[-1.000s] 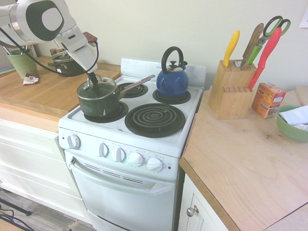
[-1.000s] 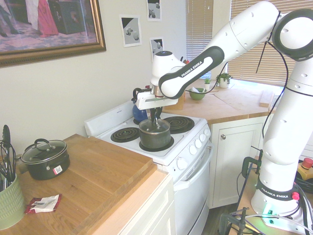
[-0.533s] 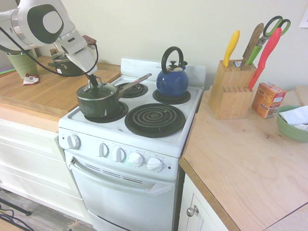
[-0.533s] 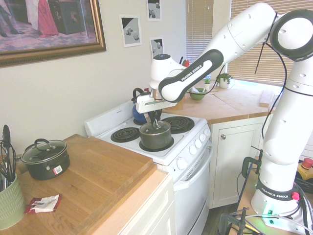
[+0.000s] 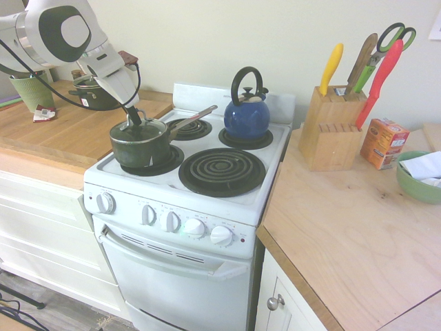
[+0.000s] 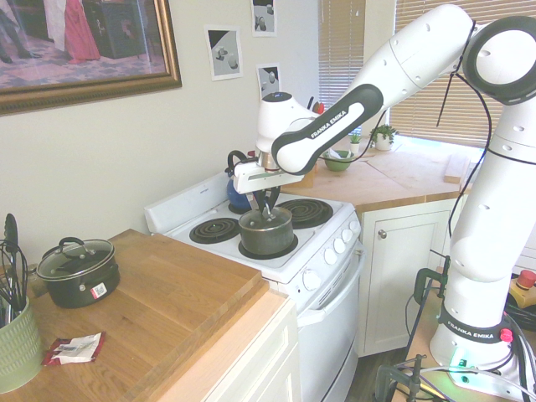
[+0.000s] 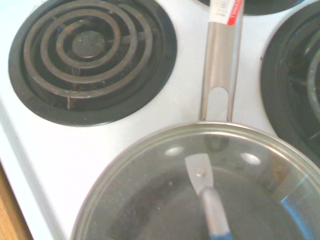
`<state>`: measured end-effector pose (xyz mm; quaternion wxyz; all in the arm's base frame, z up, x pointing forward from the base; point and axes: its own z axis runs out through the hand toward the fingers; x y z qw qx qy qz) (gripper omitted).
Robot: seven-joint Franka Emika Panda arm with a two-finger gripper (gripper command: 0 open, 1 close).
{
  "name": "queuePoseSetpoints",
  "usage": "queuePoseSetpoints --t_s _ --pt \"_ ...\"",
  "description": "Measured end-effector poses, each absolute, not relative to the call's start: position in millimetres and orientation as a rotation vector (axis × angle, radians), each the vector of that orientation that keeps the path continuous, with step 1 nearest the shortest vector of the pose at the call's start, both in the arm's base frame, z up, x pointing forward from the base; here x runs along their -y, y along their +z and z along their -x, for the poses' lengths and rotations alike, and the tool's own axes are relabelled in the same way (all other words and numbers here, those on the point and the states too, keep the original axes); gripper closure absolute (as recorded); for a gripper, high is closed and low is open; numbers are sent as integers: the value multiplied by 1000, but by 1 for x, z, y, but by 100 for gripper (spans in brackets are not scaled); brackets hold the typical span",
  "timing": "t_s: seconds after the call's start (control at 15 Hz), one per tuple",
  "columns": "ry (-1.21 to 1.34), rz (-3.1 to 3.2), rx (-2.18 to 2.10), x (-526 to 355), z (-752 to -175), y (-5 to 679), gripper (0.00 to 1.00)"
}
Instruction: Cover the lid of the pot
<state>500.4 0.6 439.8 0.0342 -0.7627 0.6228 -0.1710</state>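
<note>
The dark green-black pot [image 5: 141, 150] stands on the front left burner of the white stove [image 5: 227, 200], its long silver handle [image 5: 196, 116] pointing toward the back. The clear glass lid [image 5: 138, 129] with its silver rim lies flat on the pot's mouth. My gripper [image 5: 131, 118] points down at the lid's centre, right at the small knob. From the other side, the gripper [image 6: 268, 205] stands just above the lid [image 6: 266, 217] on the pot [image 6: 266, 236]. The wrist view shows the lid [image 7: 150, 195] from directly above, and the handle [image 7: 220, 65] beyond it.
A blue kettle [image 5: 246, 114] sits on the back right burner. A squat dark lidded pot [image 5: 96, 93] and a green cup [image 5: 31, 89] stand on the wooden counter to the left. A knife block [image 5: 331, 131], an orange box [image 5: 384, 143] and a green bowl [image 5: 420, 176] are to the right.
Over the last second my gripper came down a little with the lid, which settled onto the pot. Since half a second ago my gripper's fingers have begun to open.
</note>
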Motion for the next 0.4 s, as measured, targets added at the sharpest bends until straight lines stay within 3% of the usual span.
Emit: queuePoseSetpoints --t_s 0.4 --pt "-553 2301 -1890 -16 -480 493 0"
